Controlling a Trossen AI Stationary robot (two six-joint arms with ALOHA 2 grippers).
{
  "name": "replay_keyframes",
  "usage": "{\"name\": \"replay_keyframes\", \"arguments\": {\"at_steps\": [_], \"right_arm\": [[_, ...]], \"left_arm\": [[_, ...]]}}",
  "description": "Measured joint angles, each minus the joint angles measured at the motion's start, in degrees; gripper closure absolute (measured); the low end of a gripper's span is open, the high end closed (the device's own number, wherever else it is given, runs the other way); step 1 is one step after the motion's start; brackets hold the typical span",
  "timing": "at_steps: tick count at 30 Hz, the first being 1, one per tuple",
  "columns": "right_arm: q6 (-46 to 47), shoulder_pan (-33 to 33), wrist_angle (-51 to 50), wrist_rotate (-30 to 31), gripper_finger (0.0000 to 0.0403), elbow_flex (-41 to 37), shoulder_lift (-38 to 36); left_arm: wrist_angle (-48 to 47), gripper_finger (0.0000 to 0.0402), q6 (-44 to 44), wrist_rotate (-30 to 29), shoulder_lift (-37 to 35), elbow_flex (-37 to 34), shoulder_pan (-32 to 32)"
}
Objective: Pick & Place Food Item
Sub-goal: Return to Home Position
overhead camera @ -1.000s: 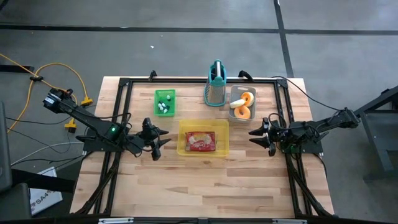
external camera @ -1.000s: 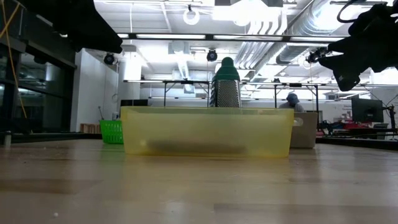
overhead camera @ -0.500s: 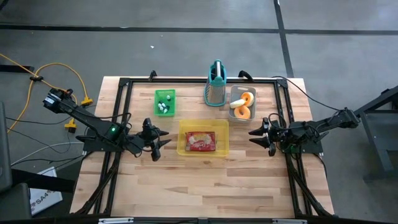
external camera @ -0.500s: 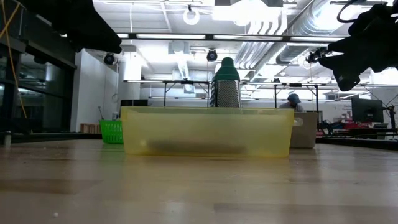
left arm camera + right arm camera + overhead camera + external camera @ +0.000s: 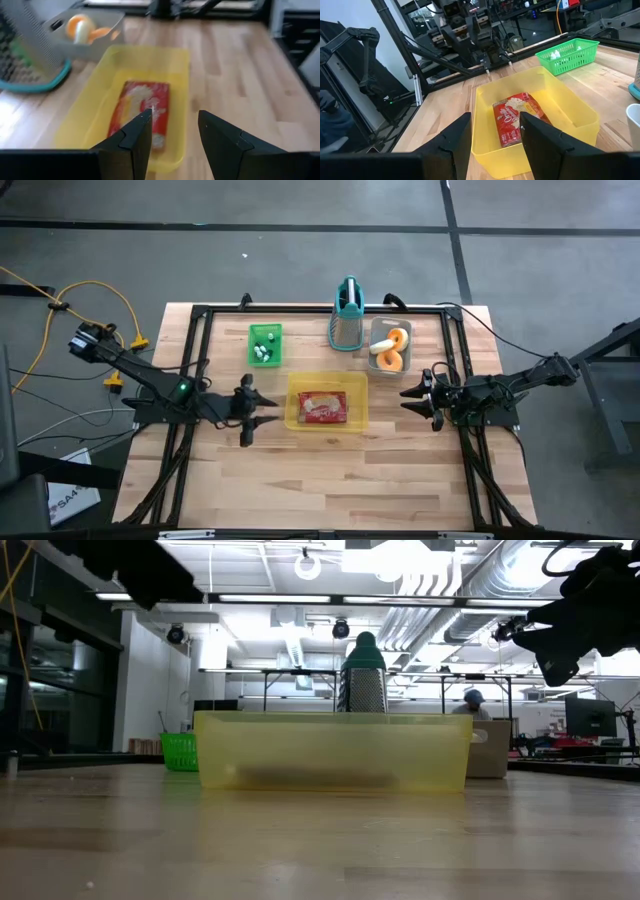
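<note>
Black left gripper (image 5: 250, 408) hovers just left of the yellow tub (image 5: 358, 416), fingers (image 5: 132, 137) moderately apart, nothing between them. Right gripper (image 5: 420, 398), opposite on the tub's right, is likewise parted & empty. Donuts (image 5: 391, 350), orange & white, sit in the gray bin (image 5: 378, 327) on the far side, right of centre, next to the steel grater (image 5: 346, 320). Red packet (image 5: 517, 117) lies flat in the tub; its white script can't be read. Green basket (image 5: 265, 344), far left, holds small white bits.
</note>
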Motion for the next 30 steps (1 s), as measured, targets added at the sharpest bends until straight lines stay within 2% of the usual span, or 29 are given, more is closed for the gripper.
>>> {"name": "replay_keyframes", "arguments": {"at_steps": [8,14,21,30], "right_arm": [[0.00,0.00,0.00,0.00,0.0251,0.00,0.01],[0.00,0.00,0.00,0.00,0.0251,0.00,0.02],[0.00,0.00,0.00,0.00,0.0251,0.00,0.02],[-0.02,0.00,0.00,0.02,0.0251,0.00,0.02]], "left_arm": [[3.50,0.0248,6.80,12.81,0.00,-0.30,5.19],[7.39,0.0248,8.81,19.06,-0.57,-6.44,10.84],[14.89,0.0248,9.11,21.61,-7.44,-16.52,17.28],[14.55,0.0248,8.70,21.99,-22.70,-27.16,20.93]]}}
